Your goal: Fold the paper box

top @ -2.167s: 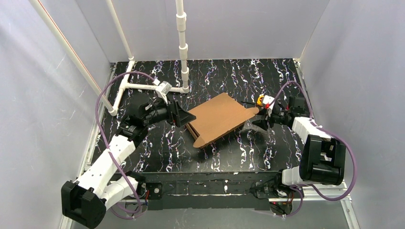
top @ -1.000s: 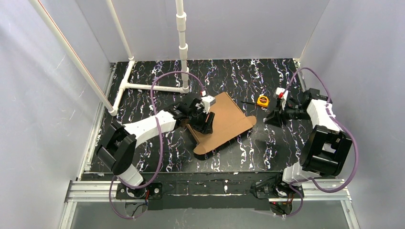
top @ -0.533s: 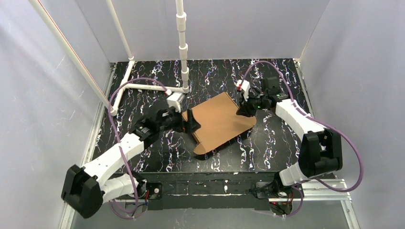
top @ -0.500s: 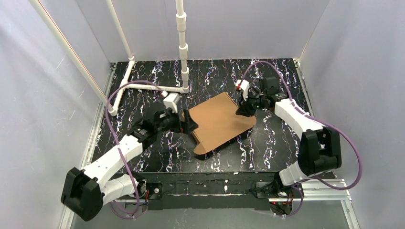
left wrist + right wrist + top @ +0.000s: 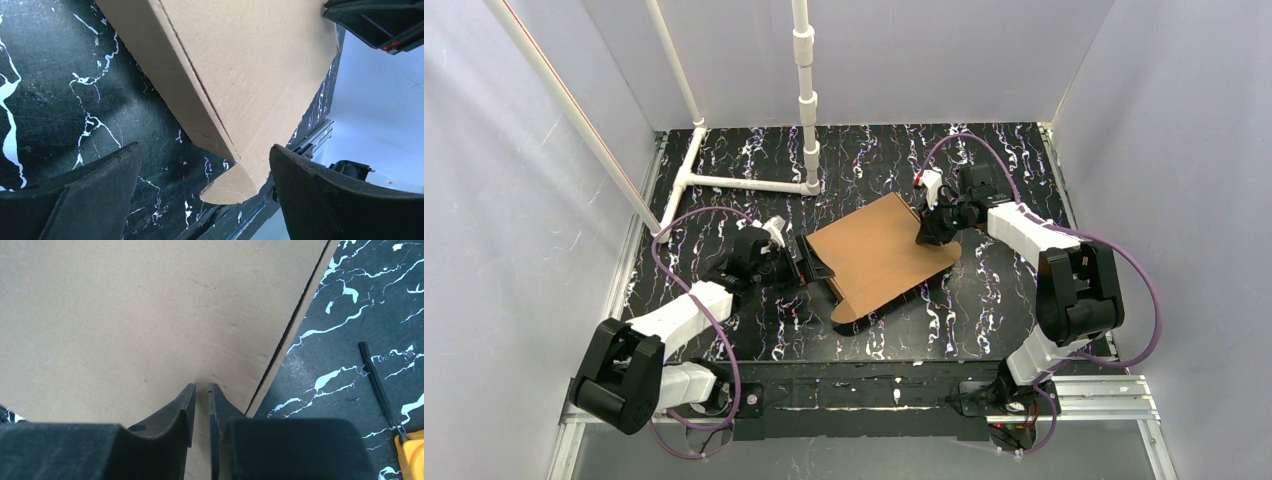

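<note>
The box stands formed at the centre of the table, set diagonally, its lid down over upright walls so that a side wall faces my left side. My left hand is wide and holds nothing. It sits low, just beside that side wall, and as far as the wrist view shows it is not touching. My right hand is narrow, fingers nearly together, with the tips down on the top panel close to its far right edge. I cannot tell whether they pinch a layer or only press on it. The step in hand, as I judge it, is to finish closing the folded box. Use the right hand as an anchor: press straight down near the edge so the box neither slides nor pivots. Bring the left hand in level with the table, one finger under the lid's loose flap and one over it. Enter at the middle of the edge, not at the rounded corner tab, which would likely bend. Close only when the flap sits deep between the fingers. Fold it down slowly so the cardboard hinges at its crease. Hold the right arm clear of the tape measure lying near the box.
</note>
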